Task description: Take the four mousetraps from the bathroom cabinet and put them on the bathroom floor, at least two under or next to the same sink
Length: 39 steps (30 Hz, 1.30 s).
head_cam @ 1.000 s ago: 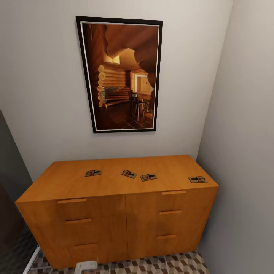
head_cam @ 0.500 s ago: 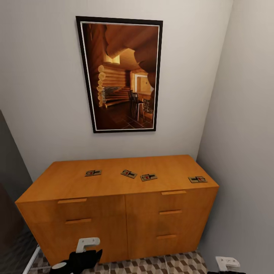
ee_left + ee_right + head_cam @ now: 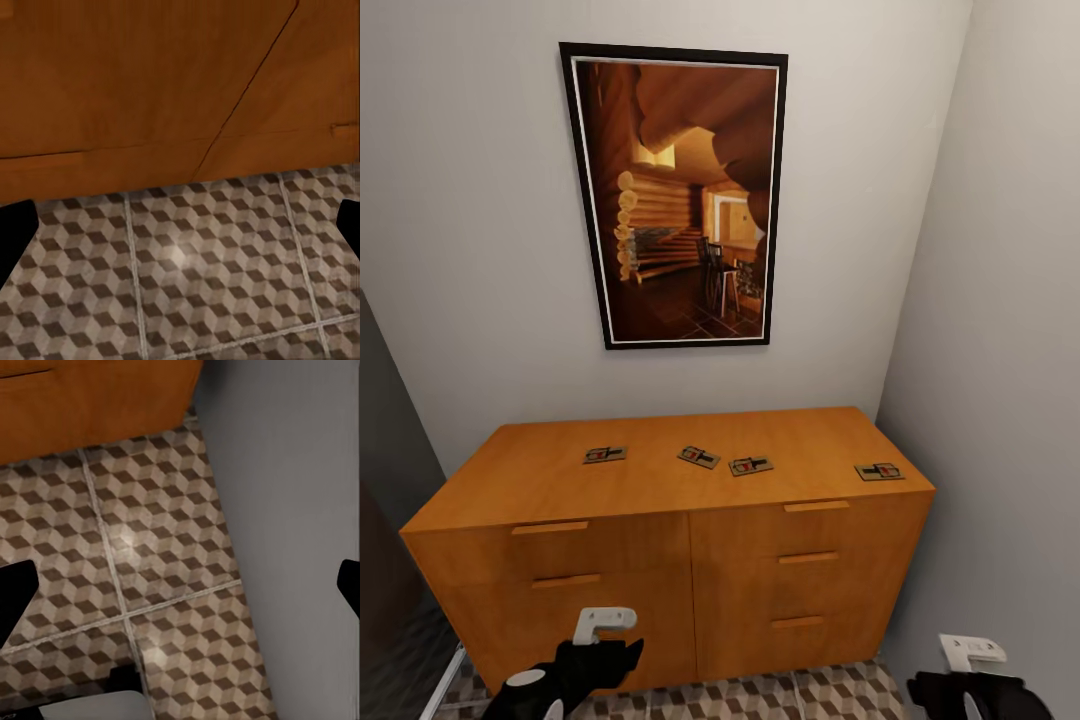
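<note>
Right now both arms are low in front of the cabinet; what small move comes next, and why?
Probably raise the right end effector toward the rightmost mousetrap. All four traps lie untouched on the cabinet top, that one nearest the front right corner, and both end effectors look open and empty, low by the floor.

- The head view looks from above and in front, forward and down, onto the cabinet [image 3: 660, 540] top and drawer fronts, standing back enough to take in the framed picture [image 3: 675, 195] on the wall.
- The left wrist view looks down, close, at the cabinet's [image 3: 150, 82] lower front edge and the bathroom floor [image 3: 195, 270].
- The right wrist view looks down, close, at the floor [image 3: 135, 562] by the cabinet's [image 3: 90, 405] corner and the side wall [image 3: 292, 510].
- All three share the cabinet base and tiles.
</note>
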### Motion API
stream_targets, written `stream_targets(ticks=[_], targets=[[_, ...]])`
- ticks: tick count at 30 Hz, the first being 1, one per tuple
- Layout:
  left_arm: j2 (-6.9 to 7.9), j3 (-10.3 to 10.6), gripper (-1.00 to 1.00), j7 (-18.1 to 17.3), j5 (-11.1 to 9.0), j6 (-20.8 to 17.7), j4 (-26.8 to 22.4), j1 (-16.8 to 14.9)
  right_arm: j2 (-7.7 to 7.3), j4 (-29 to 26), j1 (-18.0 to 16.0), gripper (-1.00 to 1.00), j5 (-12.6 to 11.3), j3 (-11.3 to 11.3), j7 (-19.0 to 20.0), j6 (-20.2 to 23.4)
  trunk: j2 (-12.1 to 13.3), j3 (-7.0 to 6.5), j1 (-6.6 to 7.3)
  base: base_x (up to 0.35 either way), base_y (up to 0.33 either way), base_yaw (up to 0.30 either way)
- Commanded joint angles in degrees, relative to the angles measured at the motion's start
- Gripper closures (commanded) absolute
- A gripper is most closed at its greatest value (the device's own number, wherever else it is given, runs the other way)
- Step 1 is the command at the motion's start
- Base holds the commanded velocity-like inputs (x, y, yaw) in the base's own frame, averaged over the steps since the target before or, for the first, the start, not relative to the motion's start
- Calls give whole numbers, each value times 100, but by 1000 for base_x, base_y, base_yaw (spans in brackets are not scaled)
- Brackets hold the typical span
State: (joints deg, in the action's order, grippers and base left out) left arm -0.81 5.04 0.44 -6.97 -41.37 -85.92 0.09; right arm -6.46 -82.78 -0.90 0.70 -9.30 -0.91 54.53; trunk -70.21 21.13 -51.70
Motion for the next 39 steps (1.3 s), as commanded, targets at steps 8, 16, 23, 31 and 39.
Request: stream_targets(ticks=[8,16,23,31,39], targets=[[-89,181,-100,-5,-32,-110,-159,-1,-72,-217,-157,-100,8,-42,-53,274,-4,6,0,0,0,0],[-305,272,-100,-13,-37,-206,-198,-80,-89,-257,-575,-100,9,-60,-65,547,-4,6,0,0,0,0],[-469,368,-100,-21,-40,-582,-201,-501,-90,-263,-842,-100,12,-62,-66,547,-4,6,0,0,0,0],[-638,678,-100,-29,-41,-1032,-198,-1274,-90,-259,-1107,-100,18,-63,-79,547,-4,6,0,0,0,0],[-797,939,-100,-40,-63,-1317,-197,-2116,-86,-239,-1384,-100,18,-63,-124,547,-4,6,0,0,0,0]])
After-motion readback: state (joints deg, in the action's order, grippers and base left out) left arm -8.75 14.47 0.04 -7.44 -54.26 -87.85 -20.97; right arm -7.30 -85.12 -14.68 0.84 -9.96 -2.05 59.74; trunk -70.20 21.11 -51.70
